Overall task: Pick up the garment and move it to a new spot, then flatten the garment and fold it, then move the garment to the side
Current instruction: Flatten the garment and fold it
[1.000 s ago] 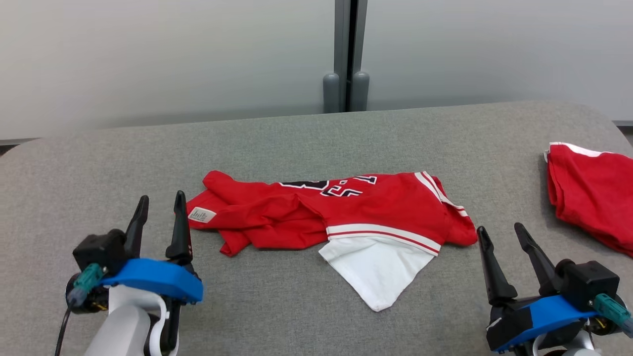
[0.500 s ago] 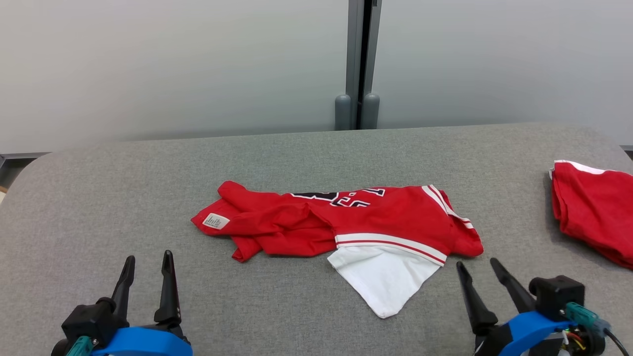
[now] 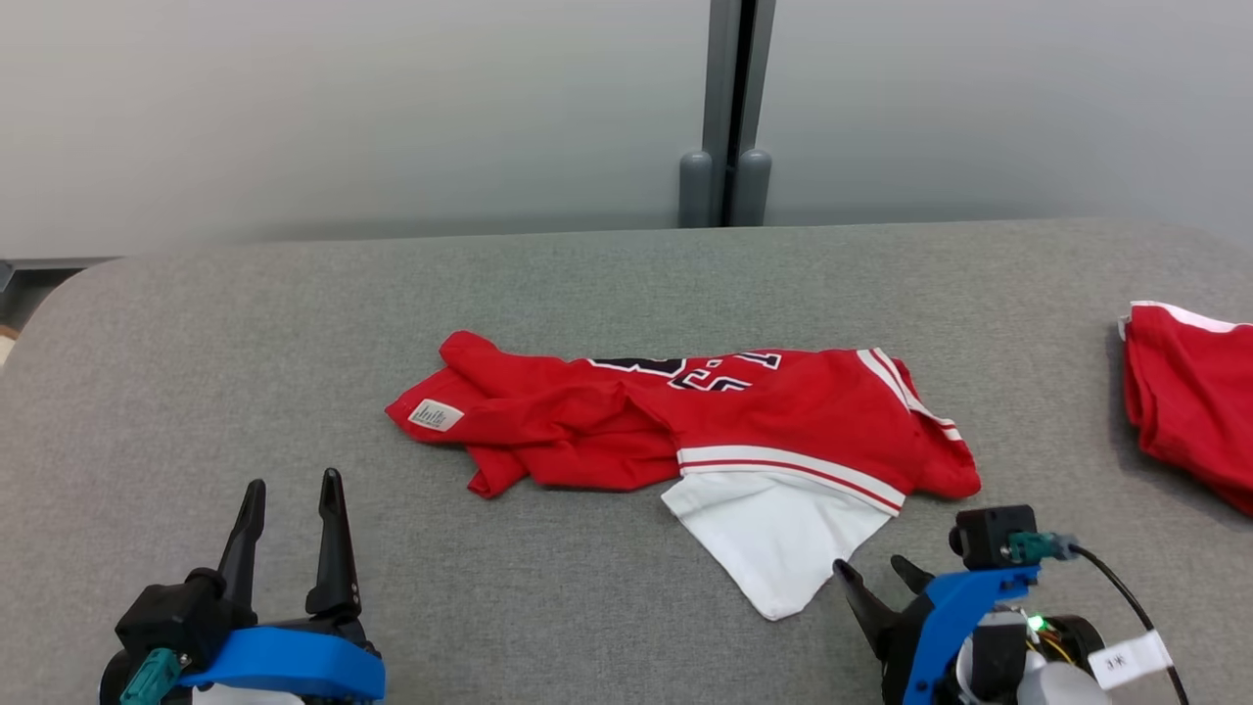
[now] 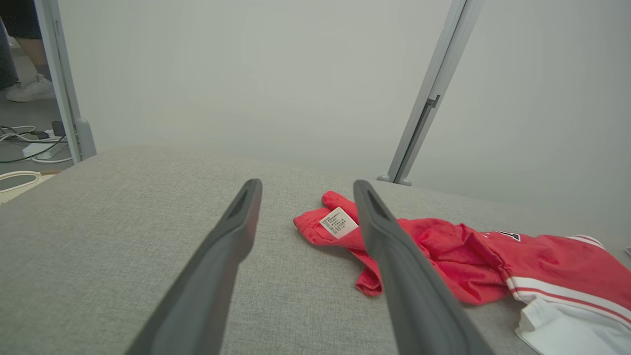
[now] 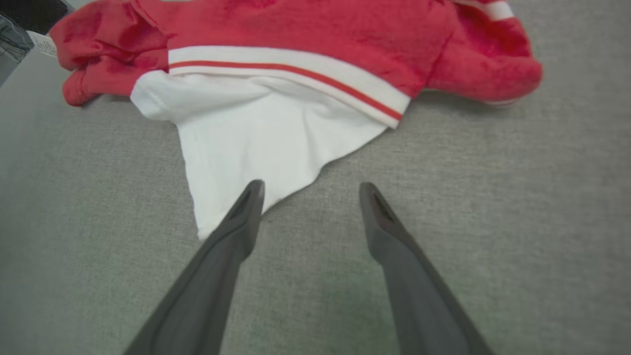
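- Soft, fairly bright, even light fell on the grey woven fabric tabletop (image 3: 587, 294), probably from overhead.
- The crumpled red jersey with white trim (image 3: 764, 421) cast only a thin dark shadow along its near edge.
- The second red cloth with a white stripe (image 3: 1189, 401), at the right edge, shaded the surface on its left.
- The pale frosted wall panels (image 3: 343, 108) darkened towards their base.
- In the left wrist view the two long dark fingers (image 4: 212, 276) of the left gripper (image 4: 306, 185) blurred near the bottom edge, and the wide lens tilted the grey metal post (image 4: 429, 93).
- In the right wrist view the jersey's upper-right corner was smeared with blur.
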### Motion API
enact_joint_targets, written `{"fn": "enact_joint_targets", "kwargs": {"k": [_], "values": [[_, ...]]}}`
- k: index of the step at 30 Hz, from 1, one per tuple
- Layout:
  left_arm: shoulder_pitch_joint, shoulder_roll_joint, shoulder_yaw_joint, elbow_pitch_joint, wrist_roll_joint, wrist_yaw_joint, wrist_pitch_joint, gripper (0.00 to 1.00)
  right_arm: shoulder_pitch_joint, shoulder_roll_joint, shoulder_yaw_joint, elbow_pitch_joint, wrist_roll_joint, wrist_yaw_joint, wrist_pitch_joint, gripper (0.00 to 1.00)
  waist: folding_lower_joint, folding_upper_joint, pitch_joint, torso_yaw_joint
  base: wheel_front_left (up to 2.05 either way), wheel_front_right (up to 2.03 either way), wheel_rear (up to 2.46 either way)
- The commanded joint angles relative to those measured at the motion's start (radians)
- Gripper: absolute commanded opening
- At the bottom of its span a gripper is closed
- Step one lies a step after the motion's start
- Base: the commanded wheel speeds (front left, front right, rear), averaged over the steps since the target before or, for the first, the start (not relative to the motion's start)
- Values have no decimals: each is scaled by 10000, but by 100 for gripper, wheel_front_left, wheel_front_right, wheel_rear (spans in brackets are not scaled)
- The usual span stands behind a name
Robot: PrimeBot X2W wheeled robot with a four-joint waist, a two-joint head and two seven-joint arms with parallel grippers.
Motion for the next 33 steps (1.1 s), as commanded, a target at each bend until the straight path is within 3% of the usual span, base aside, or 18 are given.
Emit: {"fn": "enact_joint_targets", "kwargs": {"k": [1,11,12,13,18,23,28,33], "values": [[-153,29,6,-36,20,-9,-1,100,-284,-13,20,194,79,4,-51,100,1,-1,87,86,0,0,0],[-184,66,-7,-231,-69,47,47,100,-2106,-4,523,3131,385,5,-115,100,1,-1,462,407,0,0,0],[-164,68,0,-245,-70,60,44,100,-2262,-3,623,3336,452,5,-204,47,1,-1,489,402,0,0,0],[-149,72,10,-256,-89,69,42,100,-2400,2,750,3475,527,5,-313,2,1,-1,507,396,0,0,0],[-24,58,94,-338,-154,152,27,100,-2545,-6,824,3816,775,5,-734,0,1,-1,466,254,0,0,0],[98,52,195,-472,-242,268,17,100,-1822,-33,-79,3084,95,4,-590,0,1,-1,300,-18,0,0,0],[302,98,325,-640,-310,387,6,100,-604,-22,-1660,750,-1185,4,200,0,1,-1,152,-284,0,0,0],[498,158,392,-797,-346,456,10,100,672,-16,-2579,-1811,-1526,4,1358,0,1,-1,51,-430,0,0,0]]}}
